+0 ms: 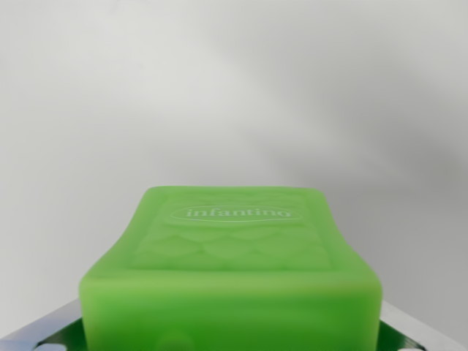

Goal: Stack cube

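Here, the wrist view is filled at its lower centre by one green cube [232, 270], a soft-looking block with rounded corners. Its upper face carries an embossed oval with the word "infantino" and a scale-like relief pattern below it. The near face of the cube is blurred, and its bottom edge is cut off by the lower border of the view, so what it rests on cannot be determined.

At the lower left and lower right corners of the view, two pale metallic parts [45, 333] flank the cube; they appear to belong to the gripper. Both are largely cut off and out of focus. The jaws seem to sit against the cube's sides, but whether they are gripping it or merely beside it cannot be told.

Count: one cube, no second cube in view.

Behind the cube, a plain white-grey background [234, 88] extends to the upper edge, with soft diagonal shading. No surface edge or corner can be made out.
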You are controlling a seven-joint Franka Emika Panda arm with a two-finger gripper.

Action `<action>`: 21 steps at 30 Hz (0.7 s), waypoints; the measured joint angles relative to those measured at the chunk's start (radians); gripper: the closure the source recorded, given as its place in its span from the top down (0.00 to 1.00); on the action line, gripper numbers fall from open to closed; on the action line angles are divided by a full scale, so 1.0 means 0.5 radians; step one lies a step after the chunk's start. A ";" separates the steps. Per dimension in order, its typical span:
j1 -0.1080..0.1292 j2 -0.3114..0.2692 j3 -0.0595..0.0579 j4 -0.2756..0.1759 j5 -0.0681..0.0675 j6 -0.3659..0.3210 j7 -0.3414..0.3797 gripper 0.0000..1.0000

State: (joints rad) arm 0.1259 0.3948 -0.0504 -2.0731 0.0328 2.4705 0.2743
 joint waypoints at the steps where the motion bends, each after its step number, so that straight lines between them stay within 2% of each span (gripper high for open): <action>1: 0.006 0.004 0.000 0.007 0.000 -0.003 0.008 0.00; 21: 0.124 0.083 0.002 0.147 0.000 -0.065 0.149 0.00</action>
State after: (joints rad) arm 0.1880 0.4365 -0.0495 -1.9997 0.0328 2.4382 0.3489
